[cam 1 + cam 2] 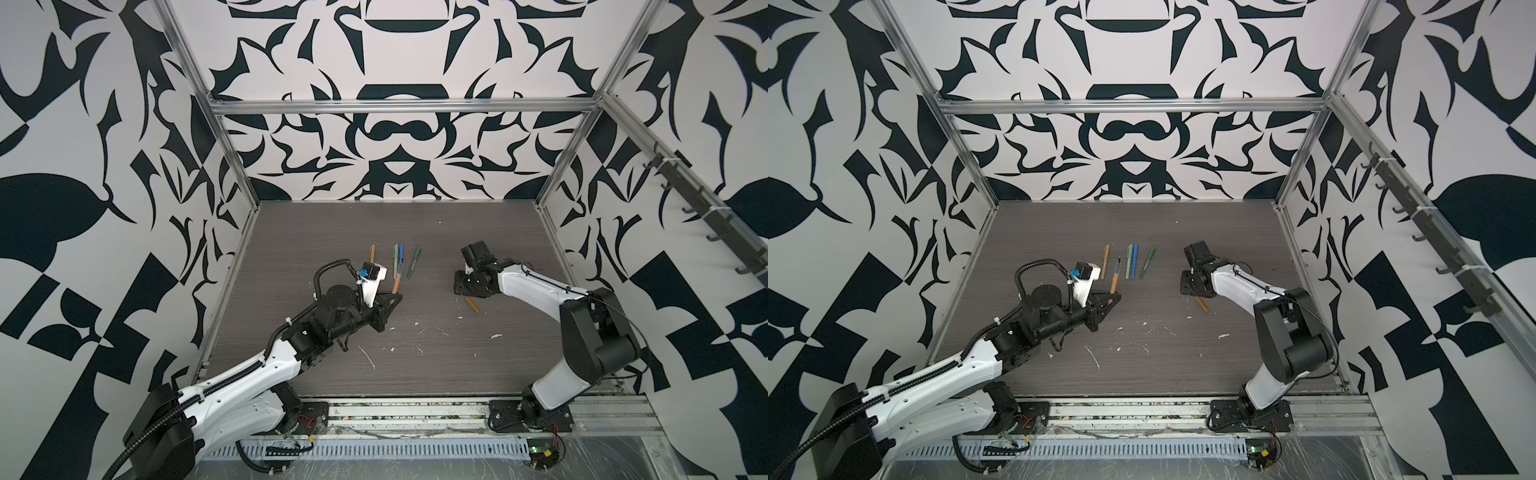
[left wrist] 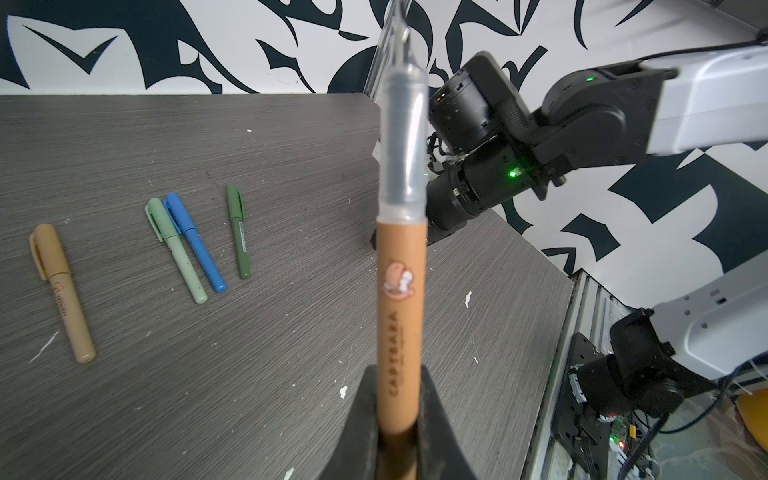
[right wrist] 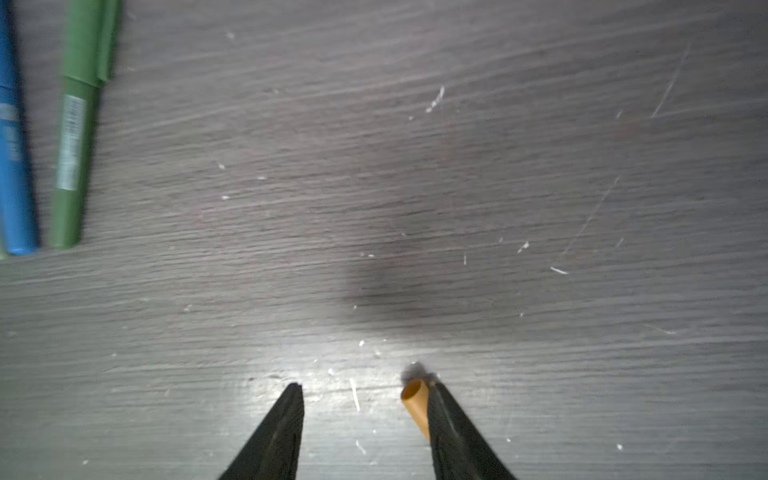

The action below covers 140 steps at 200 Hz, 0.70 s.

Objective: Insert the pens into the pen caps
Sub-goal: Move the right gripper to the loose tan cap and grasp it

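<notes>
My left gripper [image 2: 399, 374] is shut on the orange-brown pen [image 2: 401, 291], held above the table with its clear tip section [image 2: 405, 145] pointing away; the same pen [image 1: 397, 284] shows in both top views. The orange-brown pen cap [image 3: 415, 402] lies on the table below my right gripper [image 3: 364, 386], whose jaws stand apart. The cap [image 1: 471, 304] pokes out from under the right wrist. Capped tan [image 2: 62, 291], pale green [image 2: 176, 245], blue [image 2: 195, 243] and dark green [image 2: 238, 232] pens lie in a row at the back.
White scratch marks [image 1: 368, 356] dot the grey wood-grain table [image 1: 415, 374]. Patterned walls with aluminium posts [image 1: 232, 145] close in the left, back and right sides. A metal rail [image 1: 407, 409] with both arm bases runs along the front edge.
</notes>
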### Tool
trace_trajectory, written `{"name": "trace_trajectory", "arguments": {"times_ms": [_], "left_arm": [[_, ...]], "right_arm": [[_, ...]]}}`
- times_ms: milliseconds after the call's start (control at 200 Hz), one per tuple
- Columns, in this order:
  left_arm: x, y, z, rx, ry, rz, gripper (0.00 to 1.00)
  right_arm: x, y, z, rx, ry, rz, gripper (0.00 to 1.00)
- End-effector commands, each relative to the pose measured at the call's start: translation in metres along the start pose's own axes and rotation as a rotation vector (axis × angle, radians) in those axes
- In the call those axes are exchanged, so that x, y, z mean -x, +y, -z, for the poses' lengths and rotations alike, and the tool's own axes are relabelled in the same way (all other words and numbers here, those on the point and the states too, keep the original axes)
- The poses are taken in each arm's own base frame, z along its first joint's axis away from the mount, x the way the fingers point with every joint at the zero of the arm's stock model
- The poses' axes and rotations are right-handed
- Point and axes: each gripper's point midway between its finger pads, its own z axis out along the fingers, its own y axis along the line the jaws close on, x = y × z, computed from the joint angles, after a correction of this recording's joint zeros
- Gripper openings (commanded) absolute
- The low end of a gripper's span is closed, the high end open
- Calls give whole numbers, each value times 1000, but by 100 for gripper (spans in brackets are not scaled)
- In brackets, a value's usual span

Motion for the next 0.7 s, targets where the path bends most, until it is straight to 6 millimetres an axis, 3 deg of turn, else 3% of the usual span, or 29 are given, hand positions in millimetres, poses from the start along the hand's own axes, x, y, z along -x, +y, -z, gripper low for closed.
{"name": "trace_trajectory", "arguments": {"times_ms": [0, 285, 530, 695], "left_arm": [[2, -5, -3, -18, 10, -1, 3], [2, -5, -6, -10, 39, -24, 3], [1, -8, -10, -30, 49, -38, 3], [1, -9, -13, -36, 63, -58, 3]], "right_arm": [[19, 14, 3, 50, -24, -1, 52], [-11, 18, -17, 100, 74, -54, 50], [-34, 15, -2, 114, 85, -76, 48], [-62, -1, 4, 87, 116, -92, 48]]}}
